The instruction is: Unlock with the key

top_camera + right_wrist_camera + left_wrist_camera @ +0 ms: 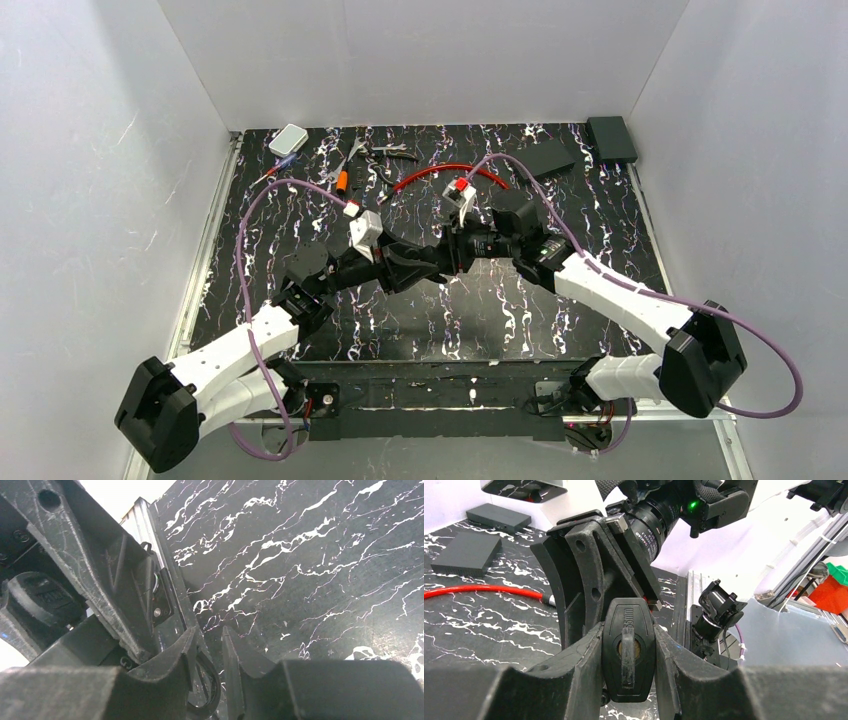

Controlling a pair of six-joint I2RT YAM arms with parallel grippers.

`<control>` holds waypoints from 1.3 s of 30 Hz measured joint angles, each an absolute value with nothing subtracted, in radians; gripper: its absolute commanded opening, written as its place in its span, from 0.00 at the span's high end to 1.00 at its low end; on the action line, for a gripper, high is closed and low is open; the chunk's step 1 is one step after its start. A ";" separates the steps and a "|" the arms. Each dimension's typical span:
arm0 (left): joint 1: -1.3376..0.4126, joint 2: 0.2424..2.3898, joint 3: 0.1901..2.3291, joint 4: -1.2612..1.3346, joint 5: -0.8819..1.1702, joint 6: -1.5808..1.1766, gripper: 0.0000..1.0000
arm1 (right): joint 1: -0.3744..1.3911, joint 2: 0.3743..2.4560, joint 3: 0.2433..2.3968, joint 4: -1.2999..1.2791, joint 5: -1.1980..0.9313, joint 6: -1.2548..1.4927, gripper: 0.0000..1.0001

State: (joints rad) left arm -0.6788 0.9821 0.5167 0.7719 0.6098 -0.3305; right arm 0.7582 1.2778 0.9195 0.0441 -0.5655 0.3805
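clamping the padlock (628, 652), left jaws hide it overhead.

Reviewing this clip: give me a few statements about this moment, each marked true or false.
1. The left gripper is clamped on a black oval part with a brass centre. True.
2. The red cable hangs in the air. False: its visible length lies on the table.
3. The grippers are at opposite table edges. False: the right gripper meets the left one mid-table.
4. A small white box sits near the far left corner. True.
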 measured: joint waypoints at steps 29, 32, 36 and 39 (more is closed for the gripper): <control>-0.677 0.978 0.517 0.776 0.581 -0.338 1.00 | 0.505 0.982 0.753 0.194 -0.835 0.427 0.12; -0.677 0.978 0.517 0.777 0.587 -0.344 1.00 | 0.506 0.993 0.754 0.240 -0.867 0.451 0.11; -0.677 0.978 0.517 0.777 0.600 -0.356 1.00 | 0.506 1.029 0.765 0.253 -0.904 0.455 0.12; -0.676 0.983 0.517 0.784 0.630 -0.371 1.00 | 0.506 1.055 0.789 0.231 -0.923 0.433 0.17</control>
State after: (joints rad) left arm -0.6762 0.9829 0.5167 0.7837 0.6296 -0.3710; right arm 0.5064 1.0554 0.7887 0.2310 -0.9234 0.4332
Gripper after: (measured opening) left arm 0.334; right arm 0.871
